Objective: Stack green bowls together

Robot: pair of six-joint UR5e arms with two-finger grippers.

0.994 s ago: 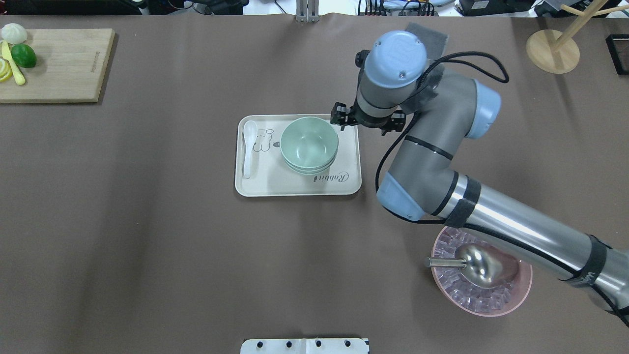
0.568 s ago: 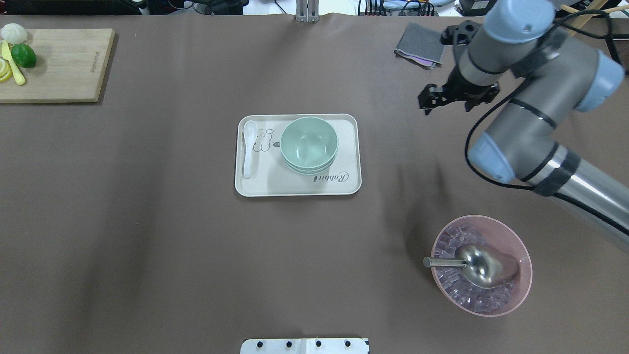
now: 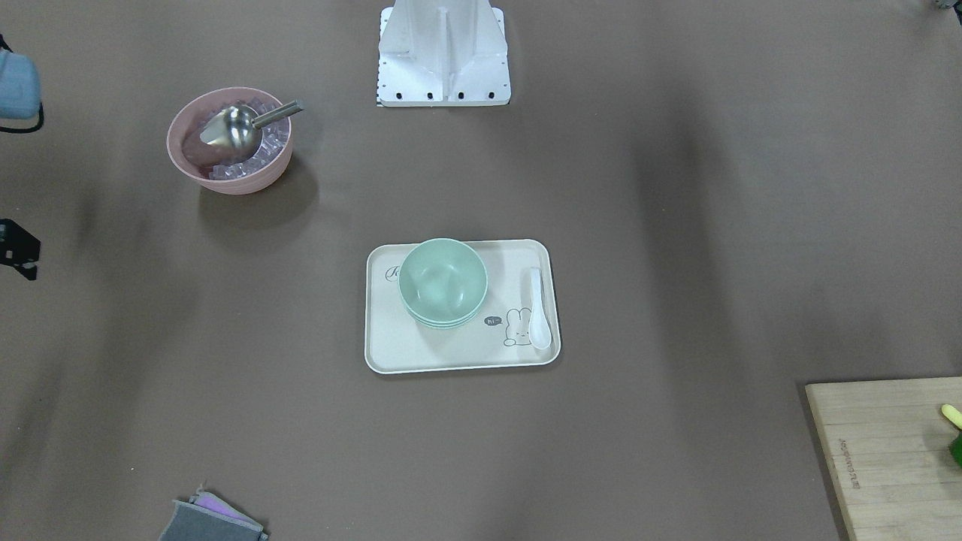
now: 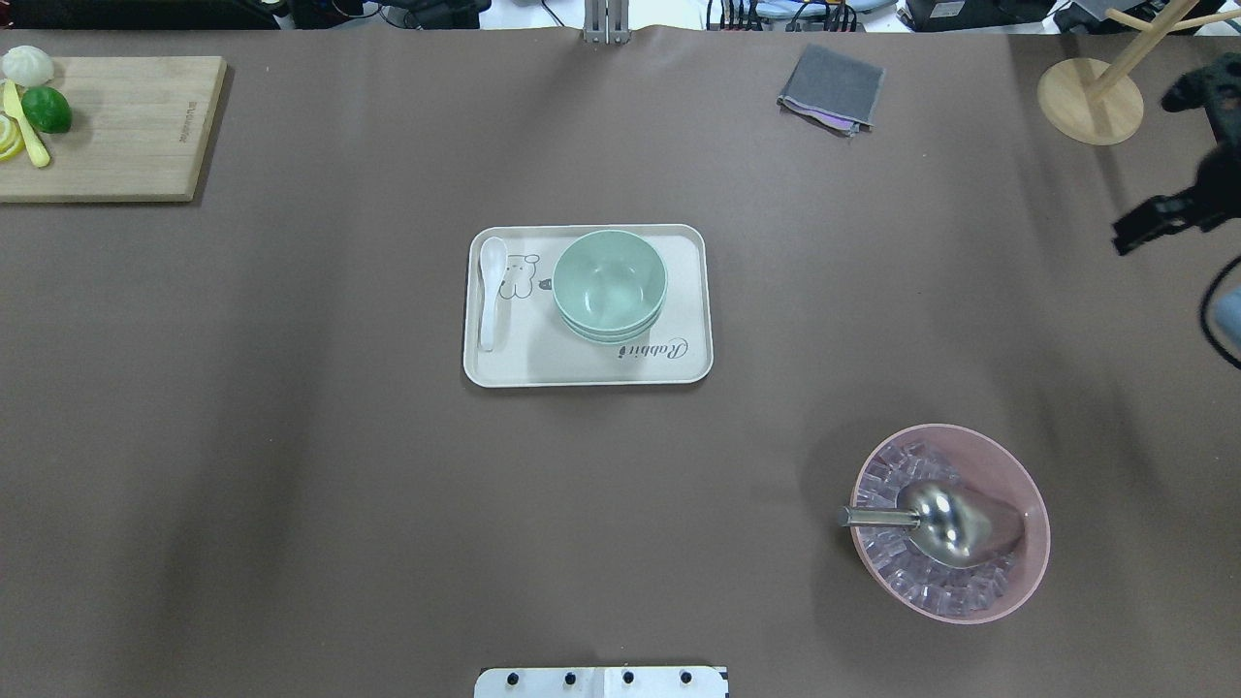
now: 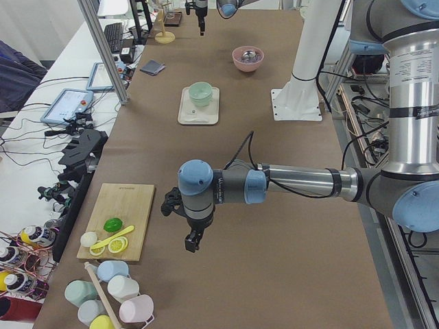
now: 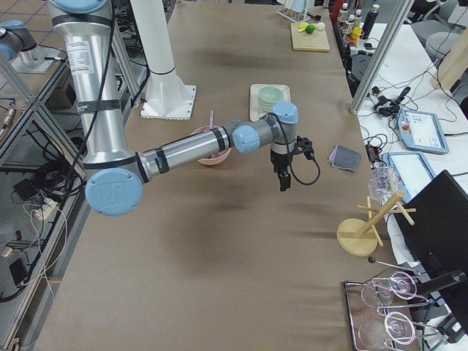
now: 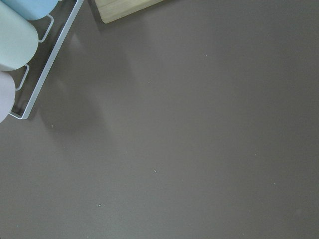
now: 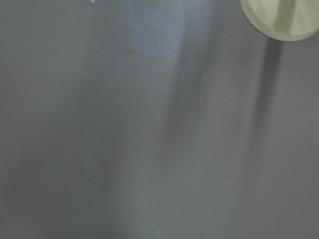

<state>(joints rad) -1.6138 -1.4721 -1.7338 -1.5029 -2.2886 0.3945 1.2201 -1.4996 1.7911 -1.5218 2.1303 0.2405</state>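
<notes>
the three green bowls [image 4: 609,283] sit nested in one upright stack on a cream tray [image 4: 582,370] at mid-worktop [image 4: 291,504]. seen from overhead, the stack is on the tray's right part, toward its far edge. a white spoon [image 4: 492,291] lies along the tray's left side, apart from the bowls. nothing is touching the stack.

the right fingers [image 6: 284,183] hang above the worktop and point down. they are well to the right of the tray, between a grey cloth [image 4: 831,87] and a wooden stand [image 4: 1090,102]. only a dark edge of them shows overhead, but they are apart.

the left fingers [image 5: 191,242] show only in the left side view. they point down over bare worktop, just beside a board [image 5: 123,219] with cut fruit and far from the tray. they are apart.

a pink bowl [image 4: 1028,572] with a metal scoop [image 4: 945,523] sits near and right of the tray.
</notes>
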